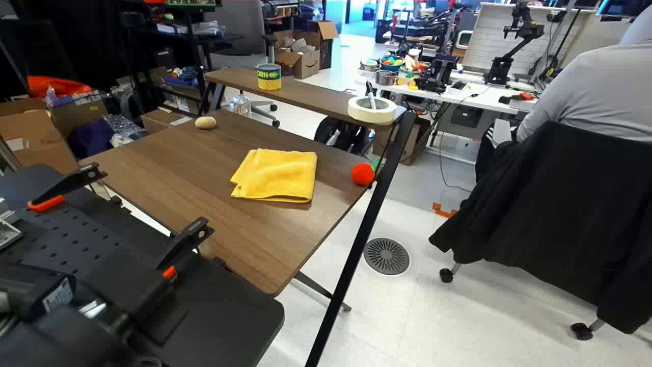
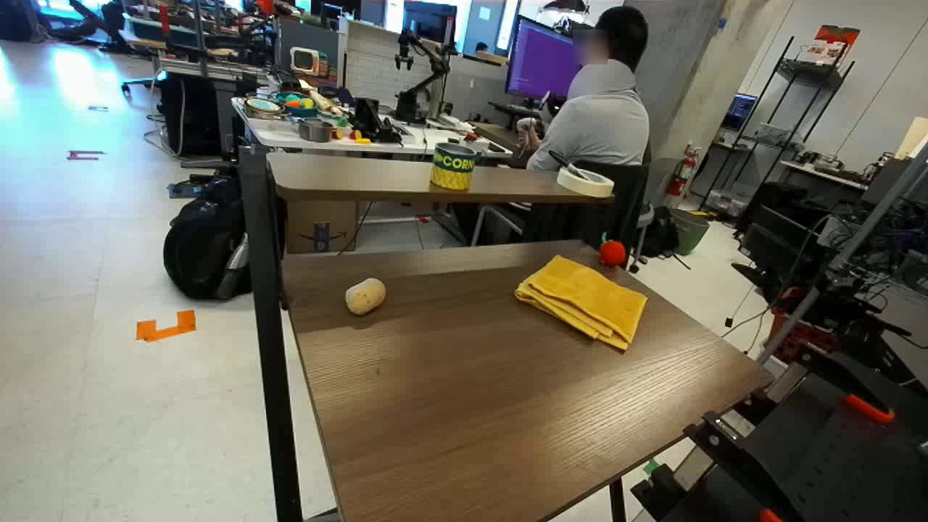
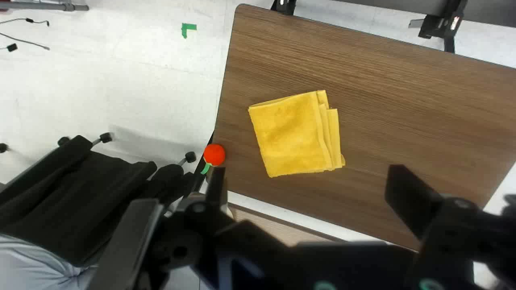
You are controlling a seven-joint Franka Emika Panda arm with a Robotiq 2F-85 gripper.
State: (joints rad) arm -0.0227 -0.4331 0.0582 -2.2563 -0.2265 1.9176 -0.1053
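Observation:
In the wrist view my gripper [image 3: 307, 169] stands wide open, its dark fingers [image 3: 407, 197] far apart with nothing held between them. Below it on the brown table lies a folded yellow cloth [image 3: 296, 135], seen also as a yellow cloth [image 1: 277, 176] and a yellow cloth [image 2: 583, 301] in both exterior views. Near the table's corner is a red ball-like object [image 3: 214, 154] with a green tip, close to the left finger in the picture. A pale, potato-like object [image 2: 365, 296] rests apart from the cloth. Neither exterior view shows the jaws.
A raised brown shelf [image 2: 348, 177] runs along one table side. It carries a yellow-and-green corn can [image 2: 453, 167] and a tape roll [image 1: 372, 110] with a marker in it. Black clamps [image 1: 186, 242] stick up by the dark bench. A black post [image 1: 356, 244] rises beside the table; someone sits nearby.

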